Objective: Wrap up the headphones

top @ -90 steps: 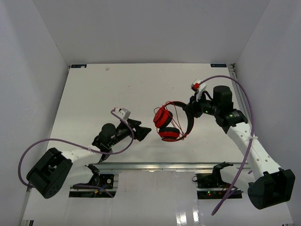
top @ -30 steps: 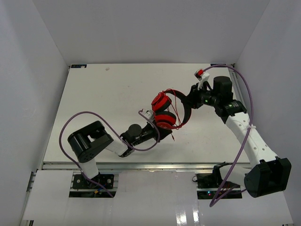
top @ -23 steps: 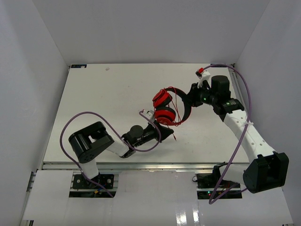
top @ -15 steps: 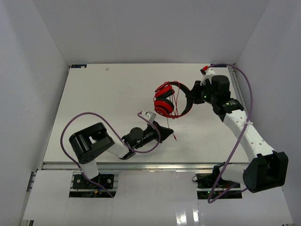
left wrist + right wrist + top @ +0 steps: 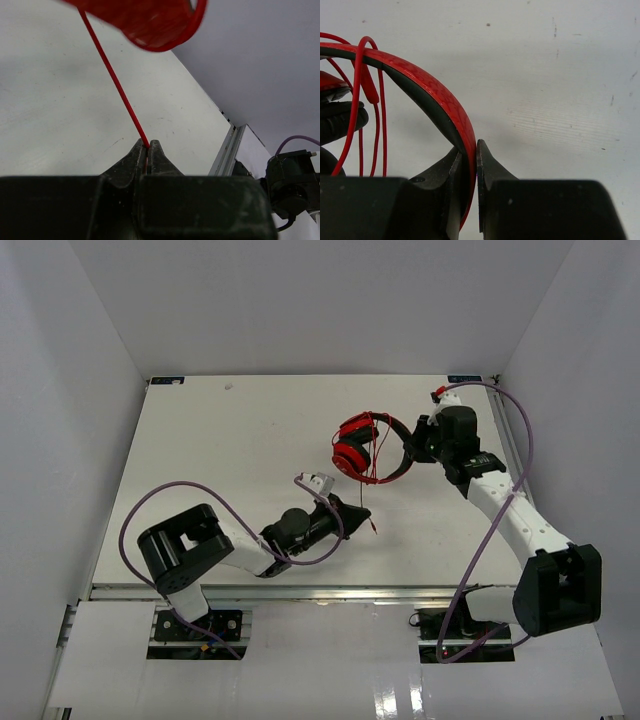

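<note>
While in right gripper — headphones.

The white table bears a dark corner marker at 11 o'clock and a second marker at 1 o'clock. A faint speck lies near 11 o'clock. A metal rail edges the table at 6 o'clock.
</note>
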Available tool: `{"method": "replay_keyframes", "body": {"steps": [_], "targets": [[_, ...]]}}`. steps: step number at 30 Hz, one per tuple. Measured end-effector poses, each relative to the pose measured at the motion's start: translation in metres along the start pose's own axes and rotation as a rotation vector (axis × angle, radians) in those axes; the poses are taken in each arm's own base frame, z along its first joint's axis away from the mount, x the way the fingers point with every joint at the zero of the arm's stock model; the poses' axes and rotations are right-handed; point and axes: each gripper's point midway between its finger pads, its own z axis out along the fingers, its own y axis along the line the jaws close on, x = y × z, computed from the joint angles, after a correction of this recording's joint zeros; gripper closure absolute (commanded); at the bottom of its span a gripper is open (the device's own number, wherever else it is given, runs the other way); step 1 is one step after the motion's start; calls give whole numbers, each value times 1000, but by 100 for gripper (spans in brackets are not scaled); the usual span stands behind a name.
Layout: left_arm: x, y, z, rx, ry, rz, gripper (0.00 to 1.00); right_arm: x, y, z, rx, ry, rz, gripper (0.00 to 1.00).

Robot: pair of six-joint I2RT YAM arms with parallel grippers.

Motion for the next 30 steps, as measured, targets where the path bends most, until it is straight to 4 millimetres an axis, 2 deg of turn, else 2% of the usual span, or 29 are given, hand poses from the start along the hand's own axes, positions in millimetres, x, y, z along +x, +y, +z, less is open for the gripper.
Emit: {"method": "replay_keyframes", "body": {"steps": [9, 15, 21, 26, 30], "targets": [[9, 4, 11, -48, 73, 39, 100, 38, -36, 30, 159, 46, -49, 92], [25, 17, 8, -97, 146, 72, 100, 72, -50, 52, 178, 112, -97, 92], [51, 36, 3, -137, 229, 91, 100, 108, -62, 59, 185, 173, -118, 92], [53, 42, 1, -147, 247, 91, 100, 113, -63, 64, 179, 171, -127, 92], [52, 47, 1, -159, 247, 85, 96, 118, -63, 71, 166, 178, -135, 91]]}}
